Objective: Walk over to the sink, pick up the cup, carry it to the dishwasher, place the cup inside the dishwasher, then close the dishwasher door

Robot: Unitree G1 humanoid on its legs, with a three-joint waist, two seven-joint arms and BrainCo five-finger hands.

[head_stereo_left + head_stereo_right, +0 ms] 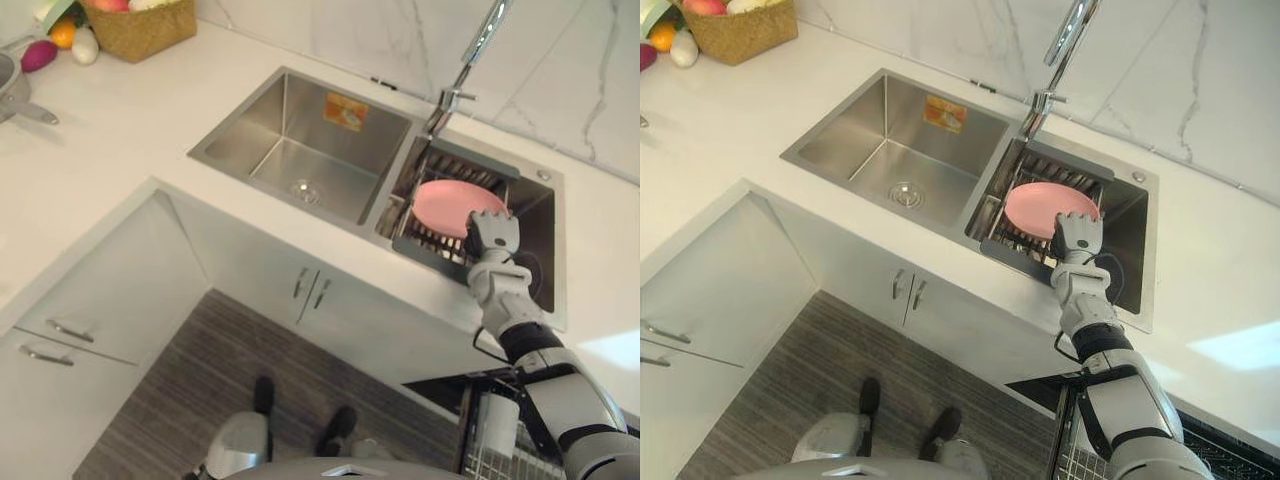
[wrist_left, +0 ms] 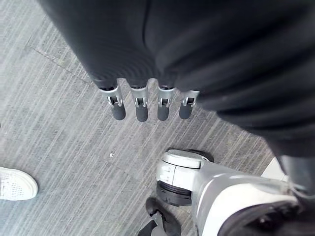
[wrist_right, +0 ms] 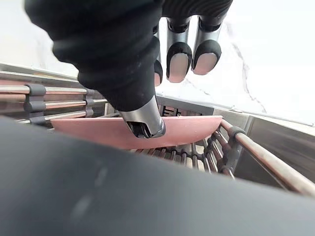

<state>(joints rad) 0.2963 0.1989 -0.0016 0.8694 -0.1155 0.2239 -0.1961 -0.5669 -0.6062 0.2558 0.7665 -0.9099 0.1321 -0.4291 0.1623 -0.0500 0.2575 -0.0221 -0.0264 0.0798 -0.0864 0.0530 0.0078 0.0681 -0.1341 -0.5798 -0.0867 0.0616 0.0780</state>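
A pink shallow dish (image 1: 450,205) lies on a dark wire rack (image 1: 430,247) in the right basin of the sink; I see no cup. My right hand (image 1: 490,235) reaches in at the dish's near right edge. In the right wrist view its thumb (image 3: 142,120) sits against the rim of the dish (image 3: 189,129), while its bent fingers (image 3: 179,61) hover above with a gap to the dish. My left hand (image 2: 140,105) hangs over the grey floor, fingers straight and holding nothing.
The left basin (image 1: 300,150) holds nothing, and a tall faucet (image 1: 470,60) rises between the basins. A woven basket (image 1: 140,30) with fruit stands far left on the white counter. A dishwasher rack (image 1: 495,440) shows at lower right. A person's white shoe (image 2: 15,183) is on the floor.
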